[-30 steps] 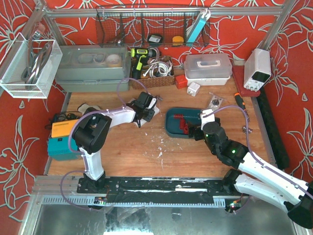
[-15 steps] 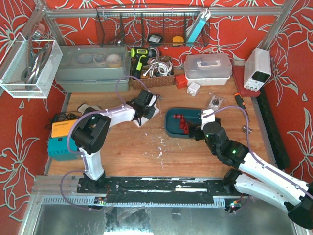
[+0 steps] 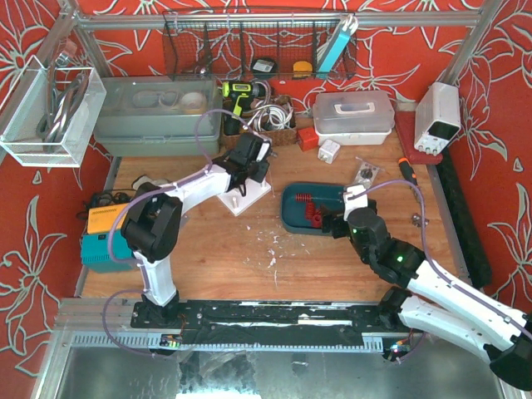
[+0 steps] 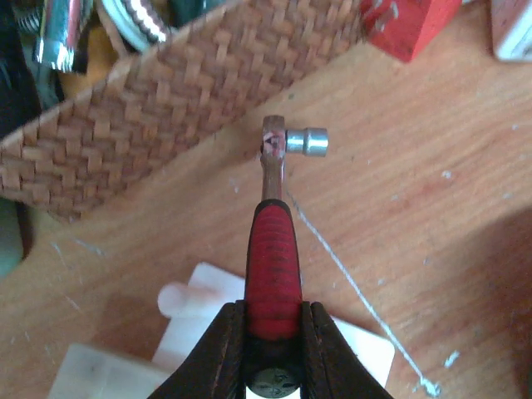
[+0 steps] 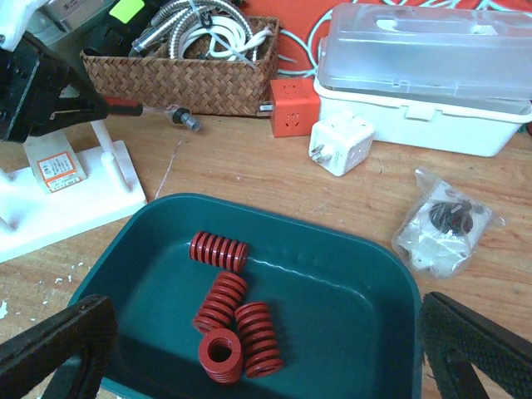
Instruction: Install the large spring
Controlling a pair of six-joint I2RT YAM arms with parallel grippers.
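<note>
Several red springs lie in the green tray; one stands on end. They also show in the top view. My right gripper hangs open and empty well above the tray's right side, its fingers wide apart. My left gripper is shut on the red handle of a ratchet wrench, whose socket head points at the wicker basket. The white peg base lies under and just near of the left gripper.
A wicker basket with cables stands right beyond the ratchet. A red cube, a white plug adapter, a clear-lidded box and a bagged part lie beyond the tray. Grey bins and an orange device sit at the left.
My left gripper has lifted off the white peg base and moved away from me toward the basket, carrying the ratchet. The right arm has barely moved.
</note>
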